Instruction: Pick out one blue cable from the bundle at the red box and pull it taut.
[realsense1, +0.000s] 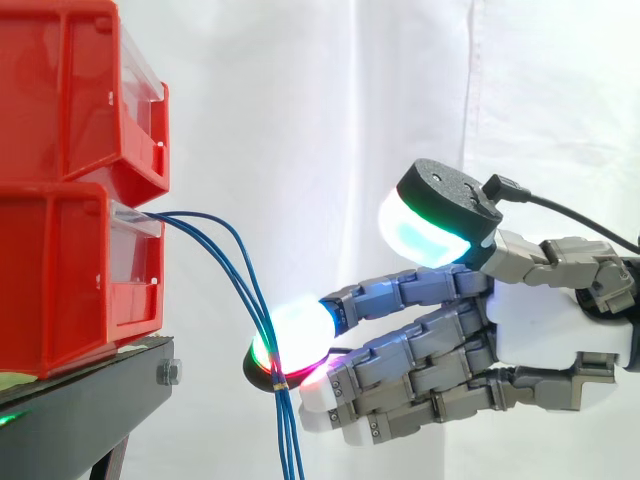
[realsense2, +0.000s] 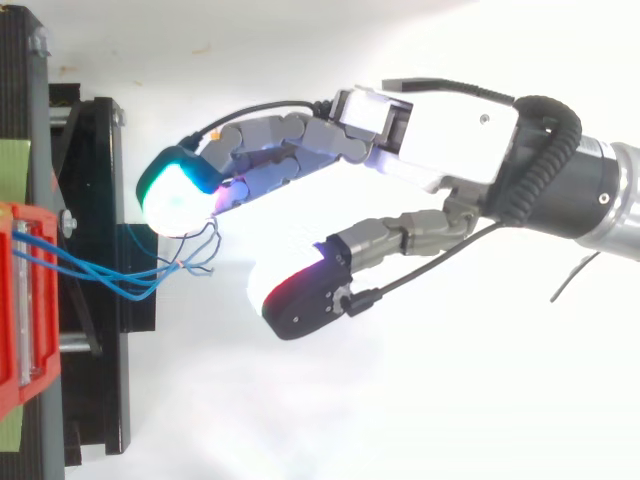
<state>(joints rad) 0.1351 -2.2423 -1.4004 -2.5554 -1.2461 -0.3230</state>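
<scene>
Blue cables (realsense1: 283, 420), thin and glossy, leave the clear front of the lower red bin (realsense1: 60, 280), arc down and hang beside the black stand (realsense1: 90, 390). We see the hand (realsense1: 540, 330) open: grey segmented fingers nearly straight, one rounded glowing pad (realsense1: 298, 332) near the strands, thumb (realsense1: 430, 215) raised well apart.

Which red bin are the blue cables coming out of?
The lower red bin; the blue cables leave its clear front, none from the upper red bin.
</scene>
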